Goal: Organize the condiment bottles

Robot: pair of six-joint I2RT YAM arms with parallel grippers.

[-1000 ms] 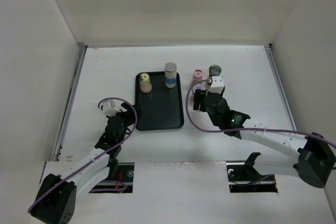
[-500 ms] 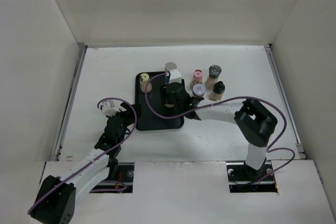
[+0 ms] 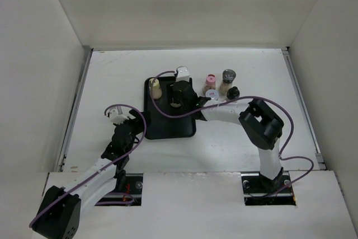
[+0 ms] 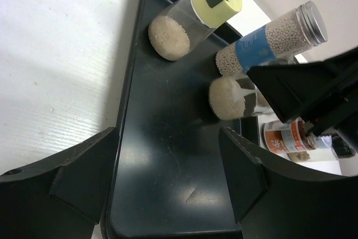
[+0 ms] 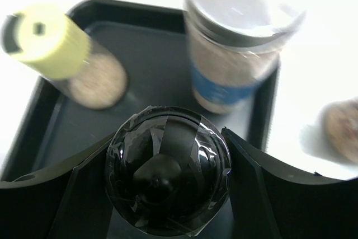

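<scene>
The right gripper has swung from beside the tray to over the tray's back part, and it has brought a dark-capped bottle along. Its fingers are squeezed on the bottle's cap, one on each side. The bottle hangs just in front of the silver-capped bottle and to the right of the yellow-capped bottle, both standing in the tray. I cannot tell if its bottom touches the tray floor. The left gripper waits by the tray's near left edge, fingers wide and empty. I think the job now is to set the bottle down. Go further left while lowering it slowly, keep it upright, and do not bump the two neighbours. Let go only when it rests flat.
</scene>
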